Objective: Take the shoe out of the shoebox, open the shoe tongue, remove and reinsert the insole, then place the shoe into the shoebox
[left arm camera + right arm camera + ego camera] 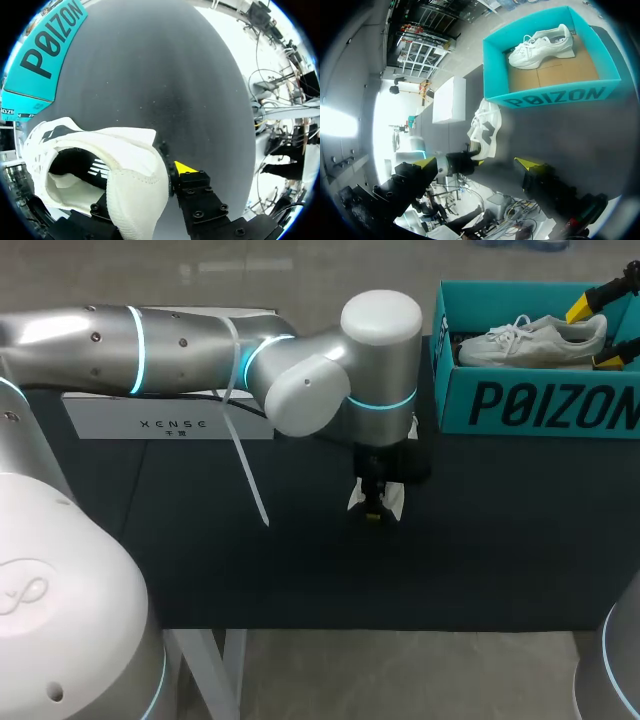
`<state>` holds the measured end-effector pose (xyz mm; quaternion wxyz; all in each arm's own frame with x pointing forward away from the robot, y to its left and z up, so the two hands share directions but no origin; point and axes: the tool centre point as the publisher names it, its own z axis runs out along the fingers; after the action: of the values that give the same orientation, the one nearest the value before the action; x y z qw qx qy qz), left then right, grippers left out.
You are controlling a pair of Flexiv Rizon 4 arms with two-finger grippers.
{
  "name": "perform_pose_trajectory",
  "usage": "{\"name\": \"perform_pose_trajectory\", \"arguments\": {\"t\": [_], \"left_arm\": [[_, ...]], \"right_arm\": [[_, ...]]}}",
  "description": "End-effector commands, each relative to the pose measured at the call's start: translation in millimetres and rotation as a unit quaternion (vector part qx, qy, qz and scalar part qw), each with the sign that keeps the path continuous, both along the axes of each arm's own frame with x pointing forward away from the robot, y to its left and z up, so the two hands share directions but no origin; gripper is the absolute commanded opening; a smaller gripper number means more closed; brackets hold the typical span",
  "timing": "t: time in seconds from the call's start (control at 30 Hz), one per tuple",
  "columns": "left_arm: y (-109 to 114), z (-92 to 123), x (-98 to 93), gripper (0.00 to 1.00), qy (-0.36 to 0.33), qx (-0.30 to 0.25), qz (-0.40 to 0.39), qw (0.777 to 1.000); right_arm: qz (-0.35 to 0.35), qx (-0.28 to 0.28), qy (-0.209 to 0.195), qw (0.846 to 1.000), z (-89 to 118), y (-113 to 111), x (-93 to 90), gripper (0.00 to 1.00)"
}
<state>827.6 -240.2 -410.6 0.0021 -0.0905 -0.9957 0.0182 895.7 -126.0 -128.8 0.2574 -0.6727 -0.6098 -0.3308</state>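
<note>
left arm [180, 350] mid-table, jaws down, clamped on shoe [125, 165] | right arm [622, 660] far right, jaws wide

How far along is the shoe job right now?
Done: one shoe is out of the shoebox, where a second shoe lies. In hand: the left gripper holds it by the heel collar; the right gripper is open. Apparently left: tongue, insole, putting it back.

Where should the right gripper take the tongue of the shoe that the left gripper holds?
Probably the free top edge of the tongue, above the laces, coming from the lace side. The left gripper pinches the shoe at the heel, and the laces face up.
</note>
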Motion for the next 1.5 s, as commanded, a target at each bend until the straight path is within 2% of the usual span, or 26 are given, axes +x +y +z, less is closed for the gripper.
{"name": "perform_pose_trajectory", "arguments": {"t": [0.03,0.3,0.5,0.63,0.67,0.77,0.83,0.93,0.97,1.33,1.43,1.47,1.5], "left_arm": [[1.4,1.8,0.6,0.0,-0.008,0.005,0.007,1.0],[8.2,34.5,-1.1,0.0,-0.022,-0.022,0.035,0.999],[2.9,50.2,-4.5,0.0,-0.015,-0.037,0.01,0.999],[3.8,58.0,-8.7,0.0,0.013,-0.037,-0.064,0.997],[5.2,61.1,-10.3,0.0,0.013,-0.017,-0.096,0.995],[13.9,74.1,-18.9,0.0,0.04,0.007,-0.203,0.978],[23.7,86.6,-17.4,0.0,0.056,0.013,-0.243,0.968],[39.9,104.4,-11.0,0.0,0.055,0.025,-0.268,0.961],[44.2,110.1,-6.1,0.0,0.051,0.019,-0.255,0.965],[44.2,110.1,-6.1,0.0,0.051,0.019,-0.255,0.965],[60.4,115.5,-3.4,0.0,0.09,0.061,-0.355,0.928],[69.0,117.4,-2.5,0.0,0.074,0.083,-0.393,0.913],[78.4,122.7,2.0,0.0,0.103,0.086,-0.416,0.899]], "right_arm": [[-0.001,-0.002,0.001,1.0,0.1,0.0,-0.7,1.0],[-0.001,-0.002,0.001,1.0,0.1,0.0,-0.7,1.0],[-0.001,-0.002,0.001,1.0,0.1,0.0,-0.7,1.0],[-0.001,-0.002,0.001,1.0,0.1,0.0,-0.7,1.0],[-0.001,-0.002,0.001,1.0,0.1,0.0,-0.7,1.0],[-0.001,-0.002,0.001,1.0,0.1,0.0,-0.7,1.0],[-0.001,-0.002,0.001,1.0,0.1,0.0,-0.7,1.0],[-0.001,-0.002,0.001,1.0,0.1,0.0,-0.7,1.0],[-0.001,-0.002,0.001,1.0,0.1,0.0,-0.7,1.0],[-0.001,-0.002,0.001,1.0,0.1,0.0,-0.7,1.0],[-0.001,-0.002,0.001,1.0,0.1,0.0,-0.7,1.0],[-0.001,-0.002,0.001,1.0,0.1,0.0,-0.7,1.0],[-0.001,-0.002,0.001,1.0,0.1,0.0,-0.7,1.0]]}}
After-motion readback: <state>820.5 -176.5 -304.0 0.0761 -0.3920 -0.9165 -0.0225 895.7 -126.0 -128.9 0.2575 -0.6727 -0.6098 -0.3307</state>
